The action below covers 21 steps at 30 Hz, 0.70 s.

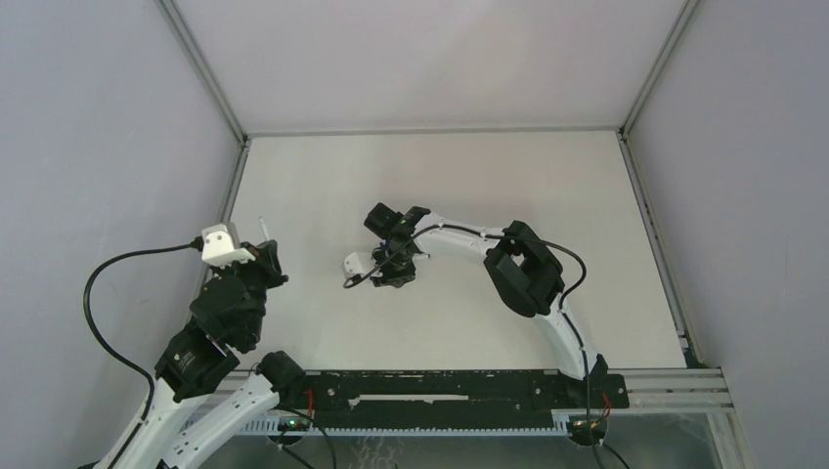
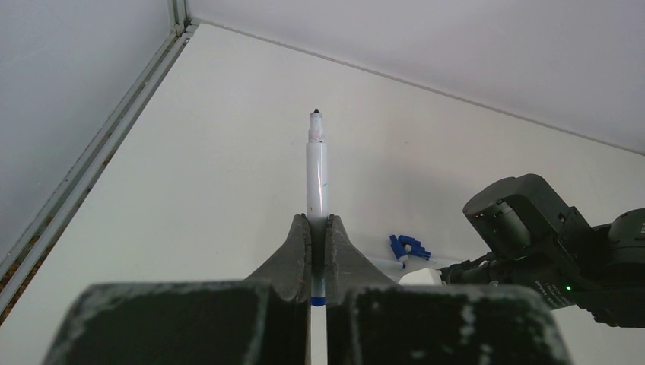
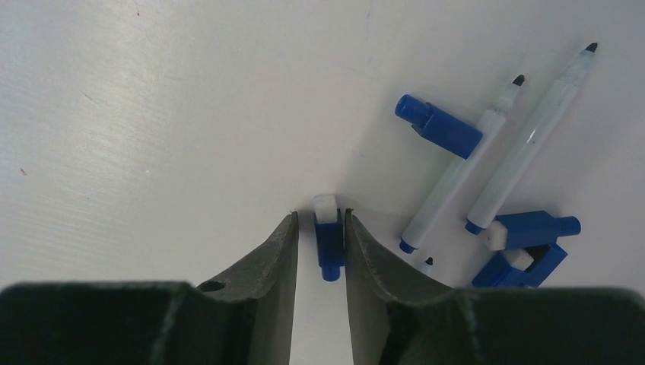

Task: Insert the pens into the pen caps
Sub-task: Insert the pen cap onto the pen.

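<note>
My left gripper (image 2: 318, 222) is shut on a white pen (image 2: 316, 175), held off the table with its dark tip pointing away from me; in the top view this gripper (image 1: 264, 237) sits at the table's left side. My right gripper (image 3: 319, 217) points down at the table with its jaws either side of a dark blue pen cap (image 3: 328, 242). The right finger touches the cap and a gap shows on the left. Three more pens (image 3: 455, 173) (image 3: 532, 137) lie to the right among other blue caps (image 3: 439, 125) (image 3: 532, 228). The right gripper (image 1: 394, 266) hides them from above.
In the left wrist view the right arm's wrist (image 2: 548, 243) stands to the right, beside the cap cluster (image 2: 407, 247). A metal frame rail (image 2: 99, 144) and grey walls close the white table (image 1: 440, 176) on the left, back and right.
</note>
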Each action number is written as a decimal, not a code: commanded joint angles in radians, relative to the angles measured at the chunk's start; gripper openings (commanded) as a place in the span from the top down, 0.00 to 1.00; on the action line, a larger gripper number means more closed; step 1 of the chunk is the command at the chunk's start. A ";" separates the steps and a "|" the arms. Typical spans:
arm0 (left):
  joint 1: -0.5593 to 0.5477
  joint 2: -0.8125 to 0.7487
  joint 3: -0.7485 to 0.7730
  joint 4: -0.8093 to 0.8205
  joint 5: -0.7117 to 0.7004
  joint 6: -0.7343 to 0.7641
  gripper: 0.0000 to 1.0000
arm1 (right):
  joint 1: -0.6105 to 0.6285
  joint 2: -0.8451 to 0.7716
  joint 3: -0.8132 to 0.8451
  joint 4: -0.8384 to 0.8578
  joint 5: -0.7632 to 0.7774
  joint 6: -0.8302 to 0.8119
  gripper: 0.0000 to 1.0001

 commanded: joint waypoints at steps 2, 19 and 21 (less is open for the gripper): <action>0.007 0.014 -0.020 0.019 0.016 -0.012 1.00 | -0.006 0.045 0.029 0.006 0.036 -0.004 0.70; 0.011 0.018 -0.036 0.088 0.161 0.040 1.00 | -0.055 -0.403 -0.420 0.465 -0.201 0.518 1.00; 0.010 0.027 -0.038 0.112 0.239 0.062 1.00 | -0.060 -0.517 -0.532 0.570 -0.198 0.648 1.00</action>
